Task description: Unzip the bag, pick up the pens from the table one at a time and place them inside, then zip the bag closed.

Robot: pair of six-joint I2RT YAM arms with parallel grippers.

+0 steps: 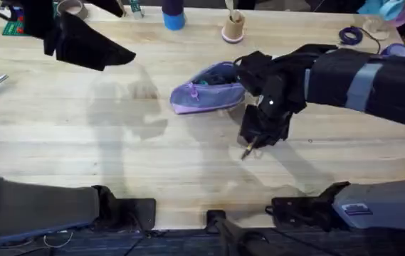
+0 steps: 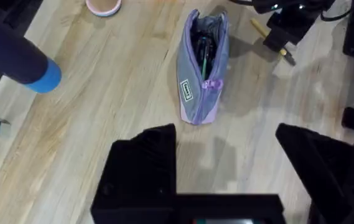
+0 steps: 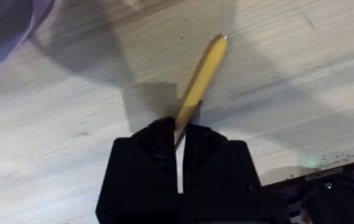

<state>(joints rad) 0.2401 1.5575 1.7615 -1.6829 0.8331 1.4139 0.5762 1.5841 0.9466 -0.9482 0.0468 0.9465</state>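
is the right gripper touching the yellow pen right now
Touching: in the right wrist view, the right gripper has its fingers closed on the yellow pen.

The pen [image 3: 200, 78] sits pinched between the right gripper's [image 3: 178, 134] jaws, sticking out ahead of them over the table [image 1: 117, 156], with the bag [image 1: 208, 91] lying on the table just beside those jaws, its zip open. The left gripper [image 2: 226, 155] hangs well apart, jaws spread; the bag lies ahead of them.
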